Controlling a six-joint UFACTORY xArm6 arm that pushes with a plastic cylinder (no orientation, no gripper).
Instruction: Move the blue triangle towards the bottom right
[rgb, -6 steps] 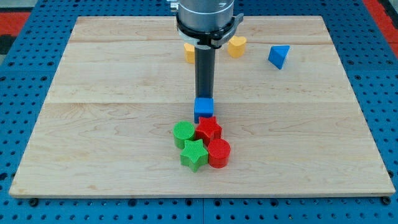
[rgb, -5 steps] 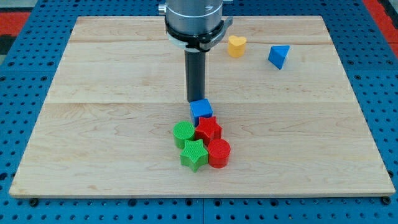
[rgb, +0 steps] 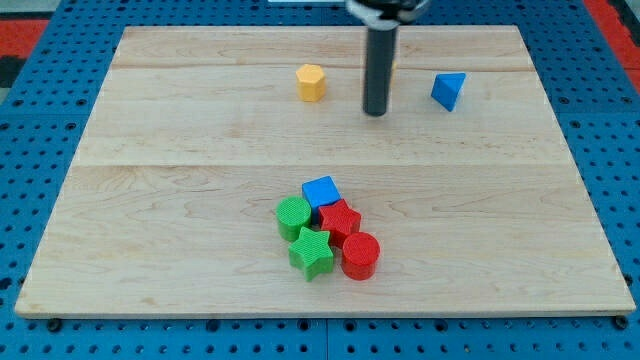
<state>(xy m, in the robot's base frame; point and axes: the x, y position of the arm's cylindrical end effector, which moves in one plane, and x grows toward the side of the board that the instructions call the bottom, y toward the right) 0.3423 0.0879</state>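
Note:
The blue triangle (rgb: 449, 90) lies near the view's top right of the wooden board (rgb: 180, 200). My tip (rgb: 375, 113) stands to its left, a short way apart from it and not touching it. The rod hides most of a yellow block behind it. A blue cube (rgb: 321, 191) sits lower down at the top of a cluster of blocks near the board's middle bottom.
A yellow hexagon-like block (rgb: 311, 82) lies left of my tip. The cluster holds a green cylinder (rgb: 293, 215), a red star (rgb: 341, 219), a green star (rgb: 312, 251) and a red cylinder (rgb: 360, 255).
My tip has moved from the blue cube up and to the right, towards the blue triangle. The blue cube turned, and the red star and red cylinder shifted slightly down and right.

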